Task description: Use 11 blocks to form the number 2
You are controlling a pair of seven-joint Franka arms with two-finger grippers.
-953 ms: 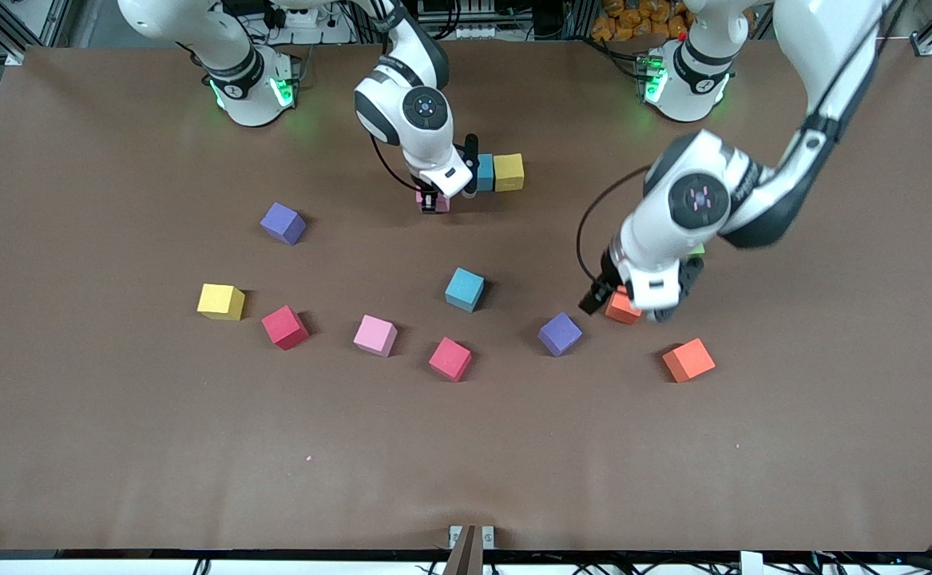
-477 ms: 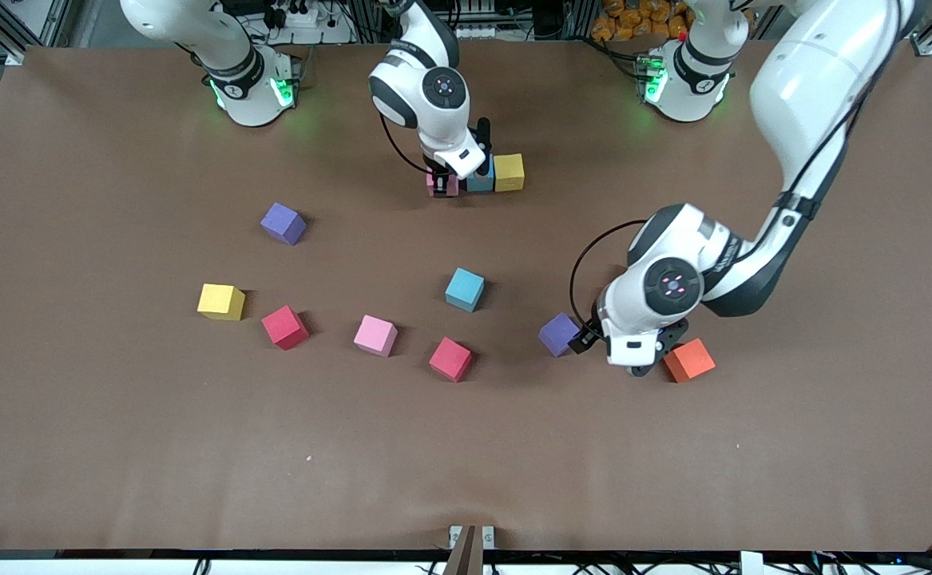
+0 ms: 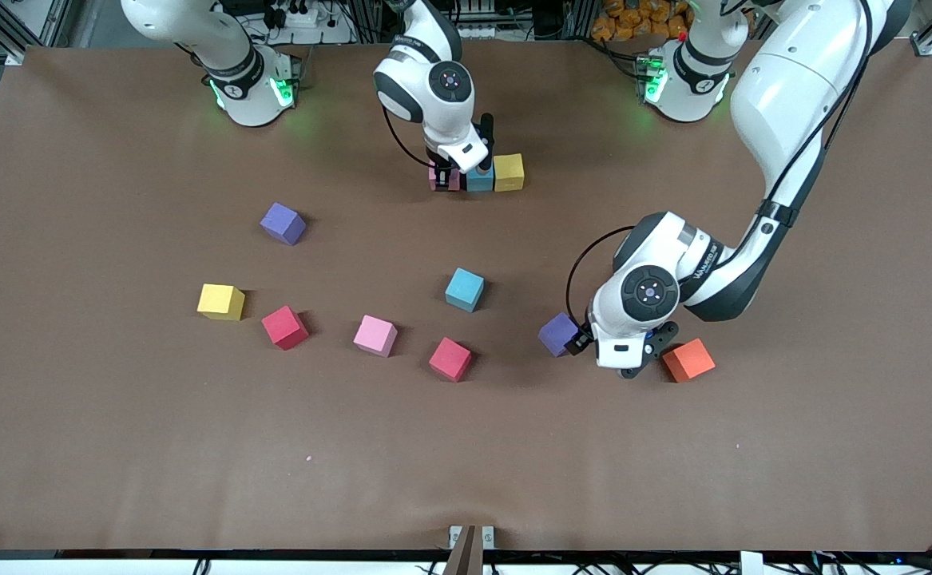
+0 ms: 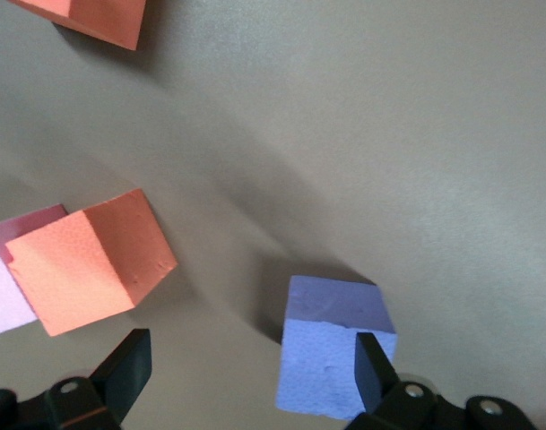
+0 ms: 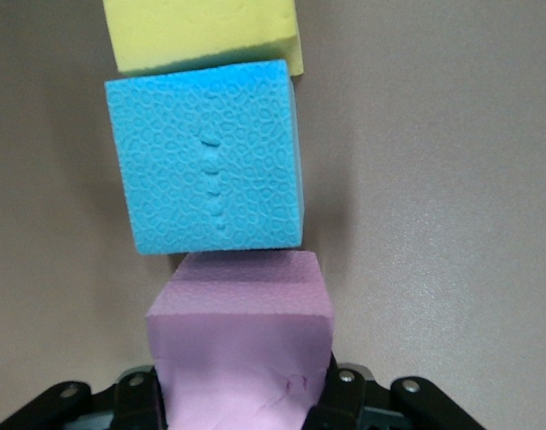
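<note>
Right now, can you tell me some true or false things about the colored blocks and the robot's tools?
1. The right tool is shut on a pink block. True.
2. That pink block sits beside a green block. False: it sits against a blue block, with a yellow block next in the row.
3. The left tool is open. True: its fingers stand wide, between a purple block and an orange block.
4. The left tool is holding the purple block. False: it holds nothing.
5. Two purple blocks lie on the table. True: the other is toward the right arm's end.
</note>
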